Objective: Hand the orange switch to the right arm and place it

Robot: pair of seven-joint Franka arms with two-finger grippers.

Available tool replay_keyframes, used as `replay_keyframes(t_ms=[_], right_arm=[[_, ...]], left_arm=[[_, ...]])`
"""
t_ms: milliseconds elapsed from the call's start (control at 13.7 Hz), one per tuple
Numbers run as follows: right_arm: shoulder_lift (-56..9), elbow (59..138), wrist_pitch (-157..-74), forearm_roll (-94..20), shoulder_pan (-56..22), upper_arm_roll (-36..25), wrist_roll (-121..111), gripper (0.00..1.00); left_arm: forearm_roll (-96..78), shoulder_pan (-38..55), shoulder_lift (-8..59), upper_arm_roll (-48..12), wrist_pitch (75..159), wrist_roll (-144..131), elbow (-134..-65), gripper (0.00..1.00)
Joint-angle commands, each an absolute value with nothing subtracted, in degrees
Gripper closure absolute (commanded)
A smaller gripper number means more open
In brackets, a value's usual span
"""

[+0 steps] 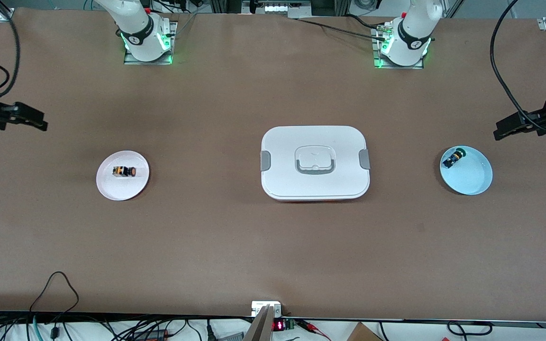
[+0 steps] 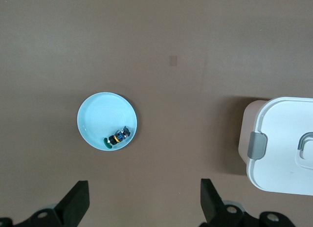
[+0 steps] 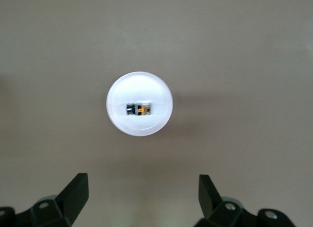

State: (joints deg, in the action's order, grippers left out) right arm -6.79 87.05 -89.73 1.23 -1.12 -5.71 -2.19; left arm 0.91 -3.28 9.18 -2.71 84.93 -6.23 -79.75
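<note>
The orange switch (image 1: 124, 171) lies on its side on a small white plate (image 1: 112, 188) toward the right arm's end of the table. It also shows in the right wrist view (image 3: 139, 109) on that plate (image 3: 122, 126). My right gripper (image 1: 40, 121) hangs open and empty over bare table at that end, apart from the plate; its own view (image 3: 143, 184) shows nothing between the fingers. My left gripper (image 1: 500, 130) hangs open and empty over bare table at the left arm's end, and its own view (image 2: 144, 188) shows nothing between the fingers either.
A black switch with a green cap (image 1: 454, 157) lies on a pale blue plate (image 1: 474, 179) at the left arm's end; both show in the left wrist view (image 2: 116, 137), (image 2: 95, 114). A white lidded box (image 1: 282, 185) with grey clips sits mid-table.
</note>
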Motion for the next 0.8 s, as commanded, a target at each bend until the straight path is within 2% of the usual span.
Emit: replay_keyframes(t_ms=[0, 292, 729], right_arm=[[-6.9, 88.6, -93.5, 2.1, -0.1, -4.8, -1.9, 0.0], [-1.1, 99.6, -102.2, 2.0, -0.2, -4.8, -2.9, 0.0], [0.1, 99.3, -98.9, 1.8, -0.4, -4.7, -2.0, 0.0]], left_arm=[[-0.1, -3.6, 8.3, -2.8, 85.2, -5.8, -80.0, 0.0], [-0.1, -3.7, 8.3, -2.8, 85.2, -5.9, -80.0, 0.0], [-0.1, -3.7, 8.4, -2.8, 85.2, -5.9, -79.9, 0.0]])
